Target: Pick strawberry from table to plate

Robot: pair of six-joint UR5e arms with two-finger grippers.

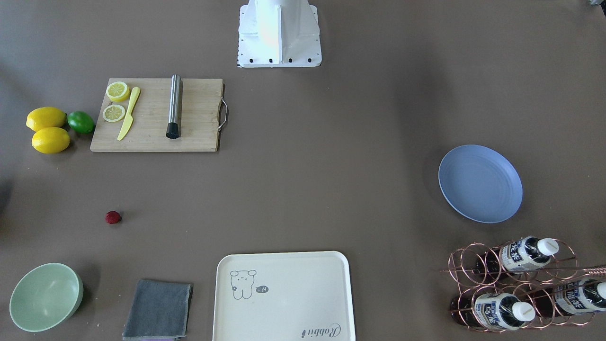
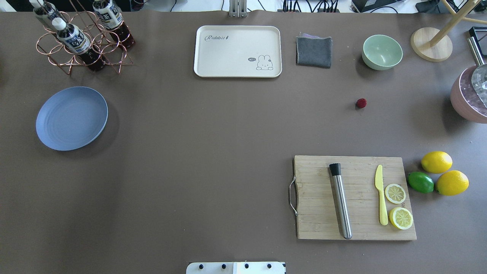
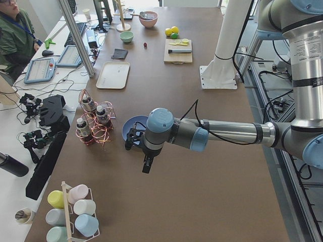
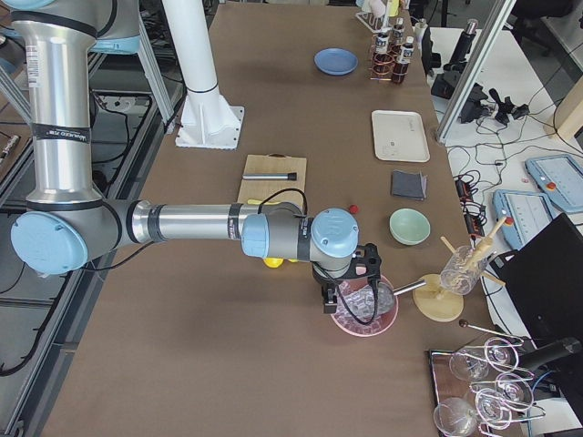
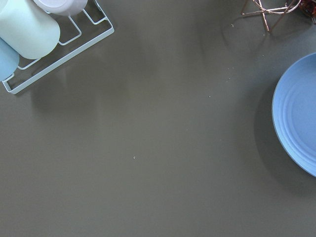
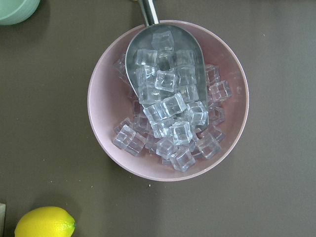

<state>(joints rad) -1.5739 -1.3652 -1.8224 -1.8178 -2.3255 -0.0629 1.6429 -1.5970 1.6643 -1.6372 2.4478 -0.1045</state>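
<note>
The strawberry (image 2: pixel 361 103), tiny and dark red, lies on the brown table (image 2: pixel 213 152) on the robot's right, between the green bowl and the cutting board; it also shows in the front-facing view (image 1: pixel 113 217). The blue plate (image 2: pixel 71 118) sits far off on the robot's left, with nothing on it (image 1: pixel 480 183). My left gripper (image 3: pixel 132 140) hangs near the plate's edge, and the left wrist view catches the plate's rim (image 5: pixel 298 113). My right gripper (image 4: pixel 351 278) hovers over a pink bowl of ice, past the strawberry (image 4: pixel 353 208). Both grippers are wide open.
A wooden cutting board (image 2: pixel 354 198) carries a steel rod, a yellow knife and lemon slices; lemons and a lime (image 2: pixel 420 182) lie beside it. Along the far edge stand a cream tray (image 2: pixel 237 51), a grey cloth (image 2: pixel 314 51), a green bowl (image 2: pixel 382 52) and a bottle rack (image 2: pixel 81 38). Ice bowl (image 6: pixel 168 98).
</note>
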